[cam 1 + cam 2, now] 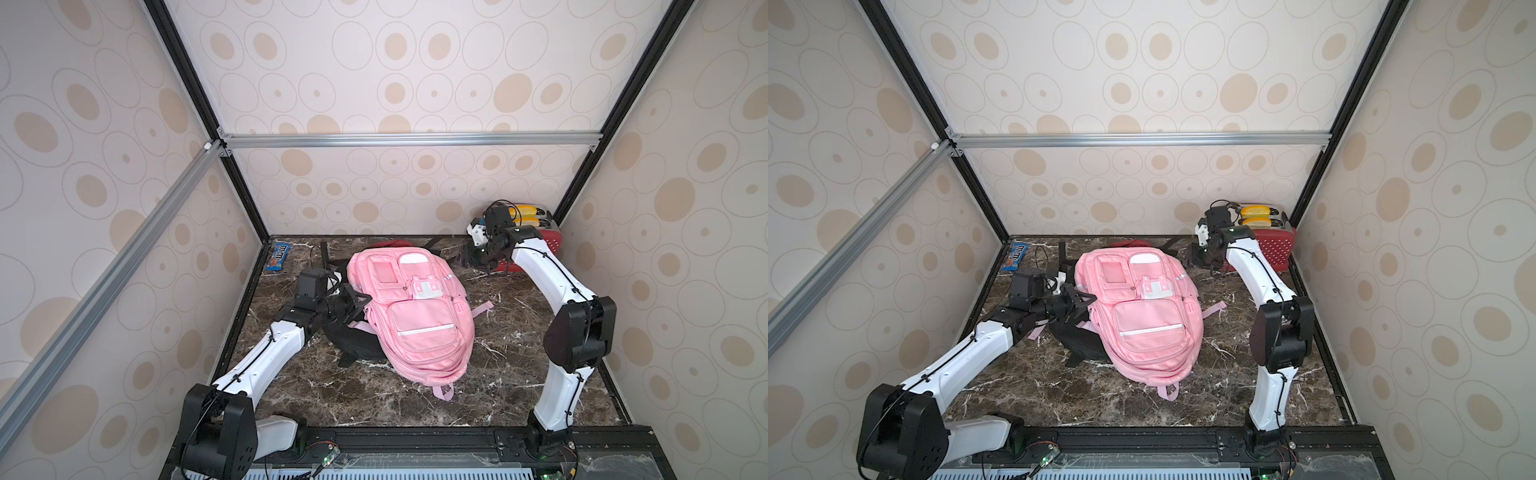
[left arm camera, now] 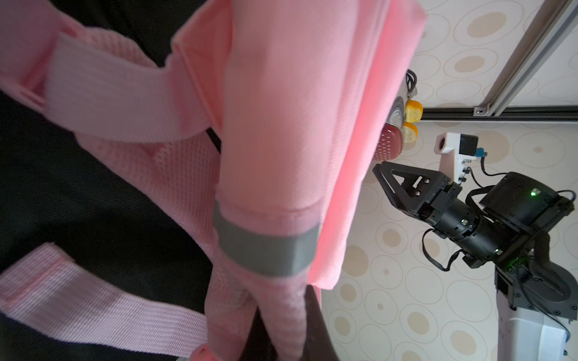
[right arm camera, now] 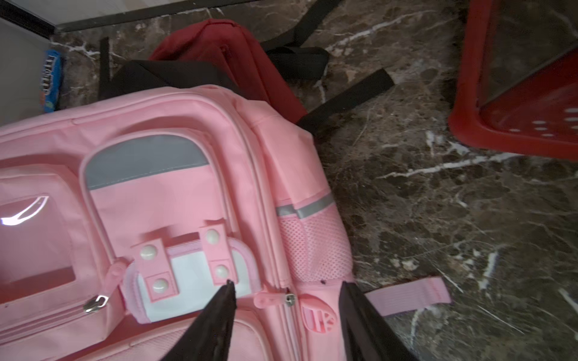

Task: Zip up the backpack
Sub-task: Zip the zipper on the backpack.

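Pink backpack (image 1: 415, 328) is lying front-up in the middle of the table (image 1: 519, 332).
My left pincer (image 1: 361, 307) is pinching its side fabric tight. My right pincer (image 3: 287, 283) is hanging empty, jaws apart, near its top corner and zipper pull (image 3: 266, 300).

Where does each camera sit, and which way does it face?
Top views: high above the arms' bases, looking down at the pink backpack on the table; left arm and right arm show.
Left wrist: against the backpack's side, looking across to the right gripper.
Right wrist: looking down on the backpack's upper front; its own open fingertips show.
Shared: all see the backpack.
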Controlling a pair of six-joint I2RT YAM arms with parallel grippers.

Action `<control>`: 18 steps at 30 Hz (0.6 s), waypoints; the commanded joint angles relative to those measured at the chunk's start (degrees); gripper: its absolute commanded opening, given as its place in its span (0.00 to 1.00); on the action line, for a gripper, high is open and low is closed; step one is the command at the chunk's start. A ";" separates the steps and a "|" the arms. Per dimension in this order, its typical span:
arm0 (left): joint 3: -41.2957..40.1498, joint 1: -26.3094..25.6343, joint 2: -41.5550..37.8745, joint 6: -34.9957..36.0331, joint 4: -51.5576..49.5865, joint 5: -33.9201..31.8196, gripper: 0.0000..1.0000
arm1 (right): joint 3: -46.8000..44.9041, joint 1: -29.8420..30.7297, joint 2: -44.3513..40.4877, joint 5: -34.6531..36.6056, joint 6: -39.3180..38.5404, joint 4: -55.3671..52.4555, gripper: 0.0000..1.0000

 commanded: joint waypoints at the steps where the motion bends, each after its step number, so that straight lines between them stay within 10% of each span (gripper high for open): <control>1: 3.80 2.09 0.32 4.05 -3.01 -0.79 0.00 | 3.84 -1.59 6.03 3.11 -2.09 -4.38 0.58; 18: 4.37 2.63 6.66 5.50 -1.87 -0.13 0.00 | -1.60 -2.33 13.65 -17.66 2.97 3.74 0.58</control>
